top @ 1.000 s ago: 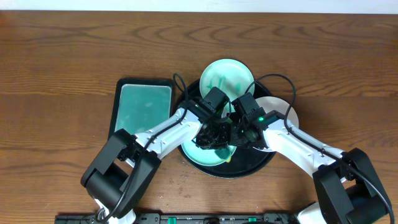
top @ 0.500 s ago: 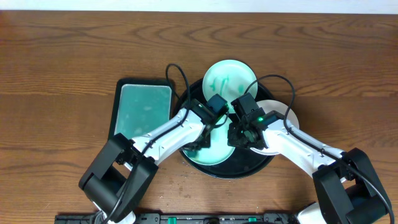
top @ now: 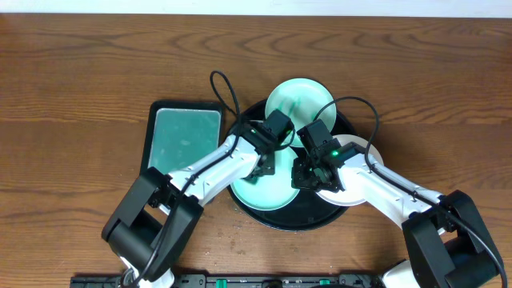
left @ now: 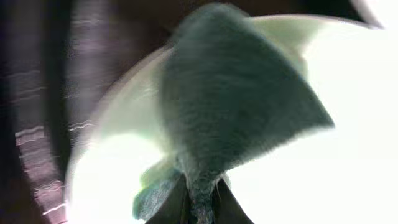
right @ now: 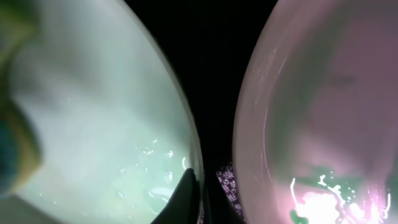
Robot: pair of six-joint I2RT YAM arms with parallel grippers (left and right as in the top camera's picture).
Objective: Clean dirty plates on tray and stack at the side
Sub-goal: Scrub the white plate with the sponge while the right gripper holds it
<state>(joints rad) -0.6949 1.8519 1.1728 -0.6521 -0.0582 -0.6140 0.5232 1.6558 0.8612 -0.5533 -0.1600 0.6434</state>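
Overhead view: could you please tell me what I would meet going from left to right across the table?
Rectangular tray with teal pad → front mint-green plate → white plate. The rear mint-green plate and the round black tray overlap these, so they have no clear place in the order.

I can read no text, label, brand or number here: nothing readable shows on the plates (top: pixel 298 98), on the tray (top: pixel 314 218) or on the cloth (left: pixel 230 112).
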